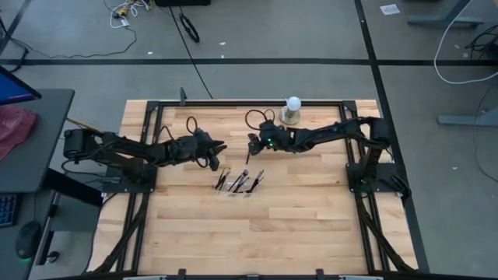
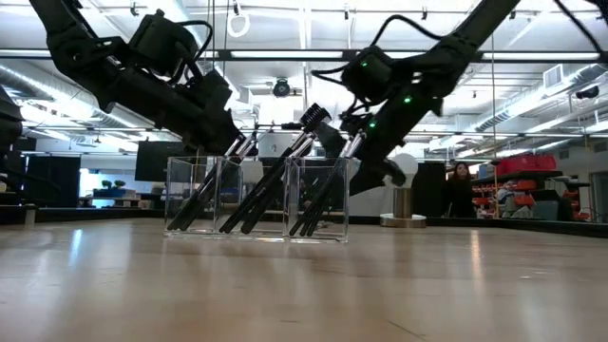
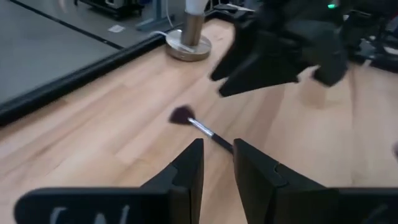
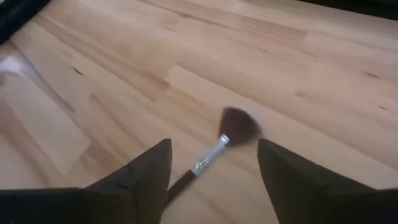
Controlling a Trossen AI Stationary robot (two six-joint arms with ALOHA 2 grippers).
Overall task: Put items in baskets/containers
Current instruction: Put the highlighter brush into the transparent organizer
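One makeup brush [image 3: 193, 123] with a silver ferrule and dark bristle head lies flat on the wood between the two grippers. It also shows in the right wrist view [image 4: 233, 127] and the high view [image 1: 247, 155]. My right gripper [image 4: 213, 143] hovers over it, wide open, a finger on either side and apart from it [image 1: 250, 146]. My left gripper [image 3: 217, 144] points at the brush's handle end from the table's left, its fingers only narrowly apart and empty [image 1: 222, 148]. The clear container [image 1: 238, 183] stands nearer, with several brushes leaning in its three compartments [image 2: 180, 190].
A white ball on a round metal base [image 1: 292, 109] stands by the table's far edge, just behind the right arm [image 3: 189, 37]. Bare wood stretches toward the near edge past the container. A person stands in the room beyond the table [image 2: 463, 185].
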